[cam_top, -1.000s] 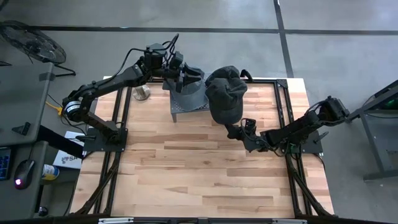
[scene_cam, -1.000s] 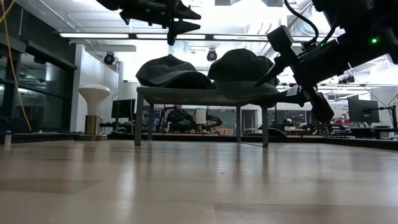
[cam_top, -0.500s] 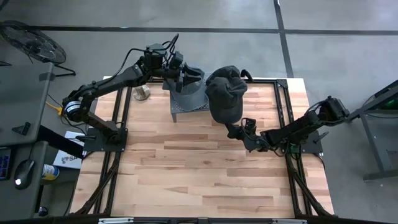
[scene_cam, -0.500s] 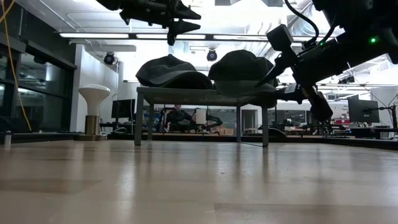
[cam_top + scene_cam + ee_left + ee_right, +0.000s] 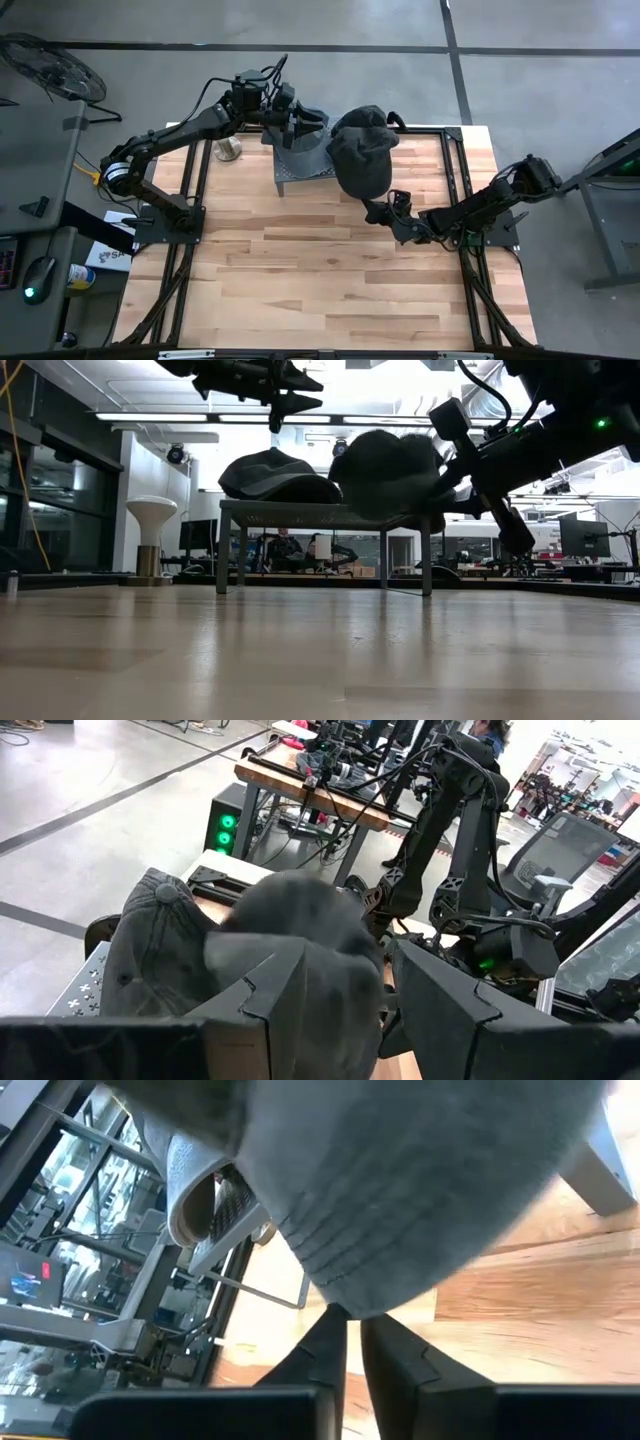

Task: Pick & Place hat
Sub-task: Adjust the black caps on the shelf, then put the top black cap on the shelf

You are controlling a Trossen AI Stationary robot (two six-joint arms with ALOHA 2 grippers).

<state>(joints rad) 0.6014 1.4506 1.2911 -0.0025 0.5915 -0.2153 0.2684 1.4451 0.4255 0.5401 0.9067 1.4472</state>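
The dark cap [image 5: 361, 152], soft, light and floppy, overhangs the grey stand [image 5: 300, 165] at the worktop's far edge, its stiffer brim pinched in the closed right claw [image 5: 377, 209], the surest hold

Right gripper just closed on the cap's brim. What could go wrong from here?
1. The right gripper pinches only the brim's edge of the dark cap; such a thin bite may slip as it lifts.
2. That cap lies close against the second cap on the grey stand, so pulling could drag its neighbour.
3. The left gripper hovers open over the second cap, close enough that a swinging cap might brush it.
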